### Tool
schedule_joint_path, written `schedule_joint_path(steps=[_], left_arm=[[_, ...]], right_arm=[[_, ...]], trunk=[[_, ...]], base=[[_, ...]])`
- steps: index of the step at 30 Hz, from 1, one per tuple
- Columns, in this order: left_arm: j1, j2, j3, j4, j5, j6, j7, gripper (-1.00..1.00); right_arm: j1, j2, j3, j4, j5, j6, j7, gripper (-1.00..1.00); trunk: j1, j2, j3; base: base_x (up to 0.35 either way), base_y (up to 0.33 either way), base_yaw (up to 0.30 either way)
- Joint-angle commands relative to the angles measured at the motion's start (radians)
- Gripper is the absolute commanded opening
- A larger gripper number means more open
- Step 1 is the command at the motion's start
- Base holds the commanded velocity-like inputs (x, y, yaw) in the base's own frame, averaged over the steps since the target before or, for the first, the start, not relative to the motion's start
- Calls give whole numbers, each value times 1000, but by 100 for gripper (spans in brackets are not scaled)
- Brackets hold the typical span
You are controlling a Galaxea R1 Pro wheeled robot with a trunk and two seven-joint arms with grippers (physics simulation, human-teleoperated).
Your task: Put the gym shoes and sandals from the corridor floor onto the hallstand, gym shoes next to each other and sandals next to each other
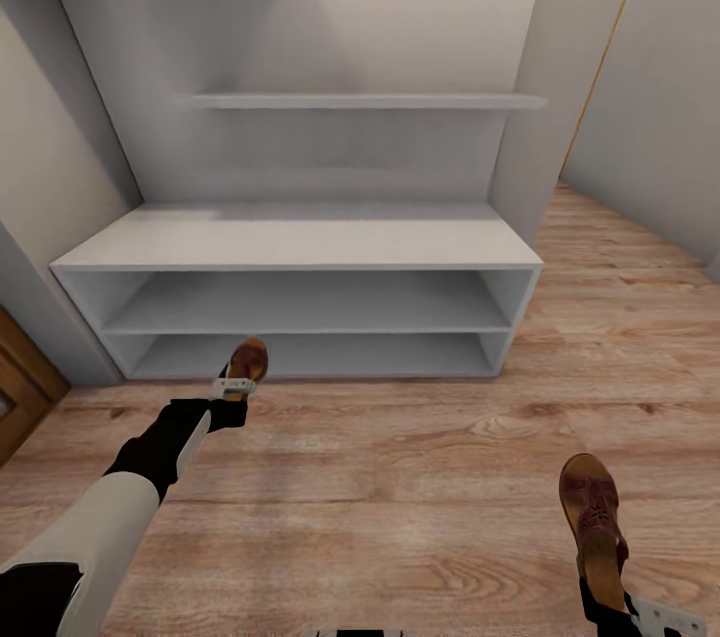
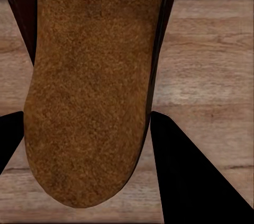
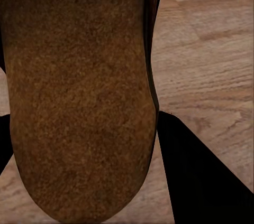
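Carrying stage: both sandals are lifted and held, one in each arm, facing the hallstand (image 1: 300, 242); none is on the rack yet, and the gym shoes are not seen here.
Left gripper (image 1: 232, 387): clamped on a sandal (image 1: 246, 360) by its heel end, at about 7 o'clock from the middle of the head view, just before the bottom shelf opening; in the left wrist view the tan footbed (image 2: 90, 81) sits between the dark fingers (image 2: 190, 176).
Right gripper (image 1: 660, 617): holding the second sandal (image 1: 592, 512) at about 5 o'clock, well back from the rack, over the corridor floor (image 1: 400, 477); its footbed (image 3: 79, 97) lies between the fingers (image 3: 206, 176).
Next move, as I judge: push the left sandal forward into a shelf or up onto the bench top, then bring the right one in beside it.
Surroundings: wall shelf (image 1: 365, 101) at 12 o'clock; brown wooden door edge (image 1: 20, 397) at 9 o'clock.
Obstructions: shelves look bare; the shelf edges and the rack's left side wall are all the left sandal must clear.
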Motion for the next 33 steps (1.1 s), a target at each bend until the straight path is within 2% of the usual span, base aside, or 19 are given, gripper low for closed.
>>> schedule_joint_path(steps=[1, 6, 14, 24, 33], left_arm=[[1, 1, -2, -2, 0, 5, -3, -100], [5, 3, -3, -15, 0, 4, -2, -100], [9, 0, -2, -81, -1, 4, 0, -100], [6, -7, -2, -108, -1, 5, 0, -100], [8, 1, 0, -109, -1, 5, 1, -100]], right_arm=[[-1, 0, -6, 1, 1, -2, 9, -100], [-1, 0, -6, 2, 2, -2, 9, -100], [-1, 0, -7, 2, 2, -3, 9, -100], [-1, 0, -7, 2, 2, -3, 9, -100], [-1, 0, -7, 2, 2, -3, 9, -100]], trunk=[[0, -1, -5], [0, -1, -6], [0, -1, -7], [0, -1, -7], [0, -1, -7]], base=[[0, 0, 0], [0, 0, 0], [16, 0, 0], [213, 0, 0], [191, 0, 0]])
